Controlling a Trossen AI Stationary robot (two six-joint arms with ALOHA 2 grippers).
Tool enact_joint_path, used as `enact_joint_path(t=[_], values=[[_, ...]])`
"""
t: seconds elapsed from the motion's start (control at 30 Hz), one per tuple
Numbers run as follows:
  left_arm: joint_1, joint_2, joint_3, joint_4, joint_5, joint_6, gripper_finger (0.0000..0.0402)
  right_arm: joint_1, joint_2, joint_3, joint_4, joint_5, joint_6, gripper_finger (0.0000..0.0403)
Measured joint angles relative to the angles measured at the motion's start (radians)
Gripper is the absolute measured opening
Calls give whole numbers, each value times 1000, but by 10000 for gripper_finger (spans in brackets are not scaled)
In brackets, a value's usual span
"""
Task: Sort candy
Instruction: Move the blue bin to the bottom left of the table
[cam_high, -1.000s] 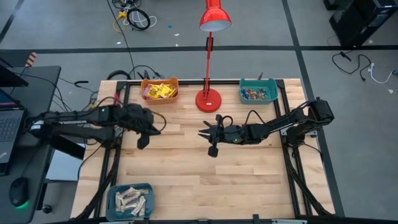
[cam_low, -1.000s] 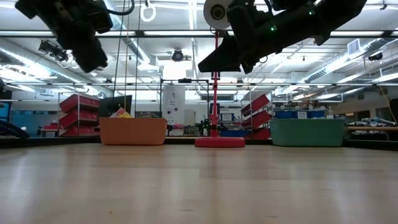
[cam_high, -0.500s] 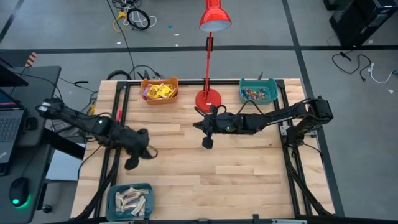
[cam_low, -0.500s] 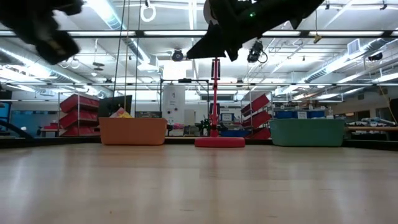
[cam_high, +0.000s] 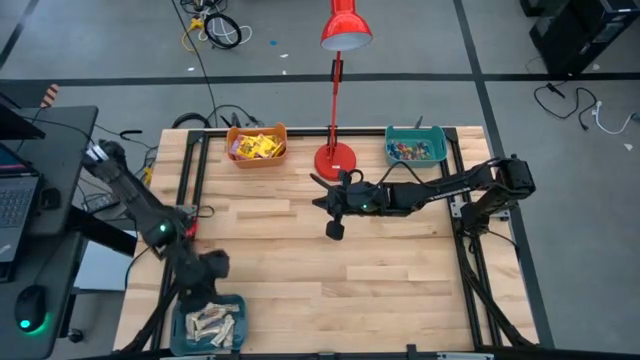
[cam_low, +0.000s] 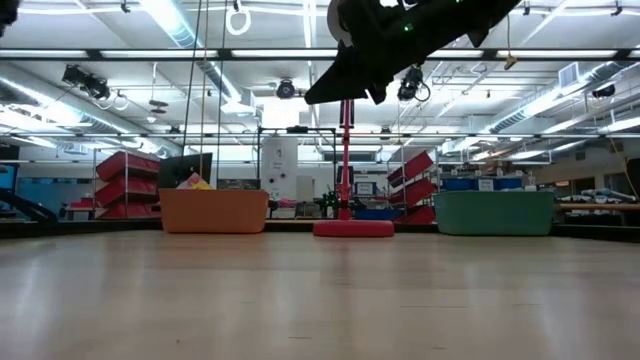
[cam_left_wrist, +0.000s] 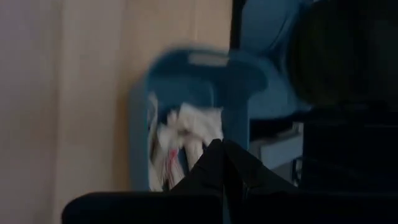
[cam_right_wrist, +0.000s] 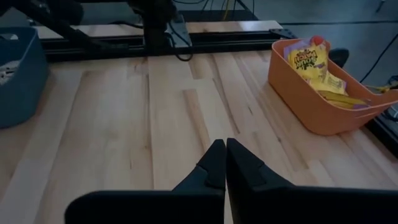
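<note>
The candy lies sorted in three bins. Yellow packets (cam_high: 257, 146) fill the orange bin (cam_high: 232, 160) at the far edge, also seen in the right wrist view (cam_right_wrist: 314, 65). Small coloured pieces (cam_high: 412, 150) sit in the teal bin (cam_high: 440, 158). Pale beige bars (cam_high: 210, 322) lie in the blue bin (cam_high: 236, 305) at the near left corner. My left gripper (cam_high: 207, 272) hovers shut just beyond that bin, with the bars (cam_left_wrist: 186, 140) ahead of its fingers. My right gripper (cam_high: 320, 198) hangs shut over the table's middle, high above the wood (cam_low: 312, 98), with nothing in it.
A red desk lamp stands on its round base (cam_high: 335, 160) at the far edge between the orange and teal bins, its shade (cam_high: 346, 28) high above. Bare wooden tabletop (cam_high: 380, 280) spreads across the middle and near right. A laptop (cam_high: 15, 195) sits left of the table.
My left gripper has swung from the left middle of the table toward the near left corner, turning as it went, and now stands by the blue bin. My right gripper has shut, risen a little and drawn toward the far edge.
</note>
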Motion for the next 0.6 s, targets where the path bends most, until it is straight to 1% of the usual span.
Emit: enact_joint_path(t=[0.1,0.17,0.4,0.6], values=[[-57,71,0,5,13,-88,0,0,0,0,3,0,0,1],[-79,113,0,6,6,-121,0,0,0,0,3,0,0,0],[-92,212,0,2,-109,-125,0,1,0,0,4,0,5,0],[-92,283,0,6,-139,-123,0,6,0,0,5,0,12,0]])
